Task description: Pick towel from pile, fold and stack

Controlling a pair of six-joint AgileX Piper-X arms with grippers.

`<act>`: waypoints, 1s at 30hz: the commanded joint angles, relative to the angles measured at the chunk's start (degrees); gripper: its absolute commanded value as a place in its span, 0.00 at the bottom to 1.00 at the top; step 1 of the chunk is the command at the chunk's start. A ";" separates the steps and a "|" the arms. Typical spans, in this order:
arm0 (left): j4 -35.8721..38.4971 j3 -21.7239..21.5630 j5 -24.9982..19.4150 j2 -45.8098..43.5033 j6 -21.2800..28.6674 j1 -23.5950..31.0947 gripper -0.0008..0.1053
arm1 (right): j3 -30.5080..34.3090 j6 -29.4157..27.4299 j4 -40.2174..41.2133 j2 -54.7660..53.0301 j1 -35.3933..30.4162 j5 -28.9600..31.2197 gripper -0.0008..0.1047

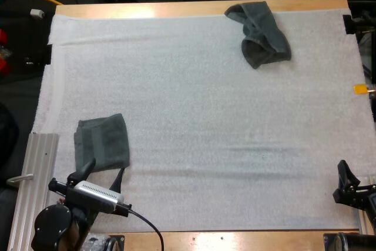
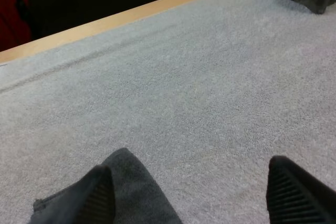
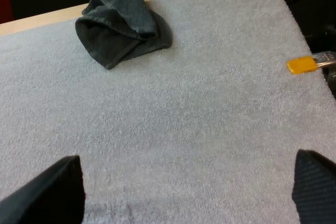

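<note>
your left gripper (image 1: 104, 173) hangs at the near edge of the folded towel (image 1: 101, 143), fingers spread wide and pinching nothing. one finger sits by the towel's near corner, the other over bare white mat (image 1: 205, 116). the folded towel lies flat at the mat's near left. your right gripper (image 3: 184, 198) is parted too, at the mat's near right edge. the crumpled towel (image 1: 258, 33) sits heaped at the far right, by the wooden table (image 1: 176, 9) edge, well apart from both grippers.
</note>
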 commanded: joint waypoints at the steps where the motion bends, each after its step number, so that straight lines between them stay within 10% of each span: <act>1: -0.91 -0.15 -0.14 -8.14 -0.77 -0.27 0.57 | -0.13 -0.40 -0.32 -2.09 0.07 -0.19 0.75; 16: -0.51 -0.64 -0.14 -7.73 -0.77 -0.27 0.57 | -0.68 -0.27 -0.22 -0.93 0.07 -0.31 0.75; 30: -0.51 -12.47 2.28 5.43 -0.92 -4.11 0.57 | -14.64 -0.27 5.07 9.50 0.07 -8.33 0.75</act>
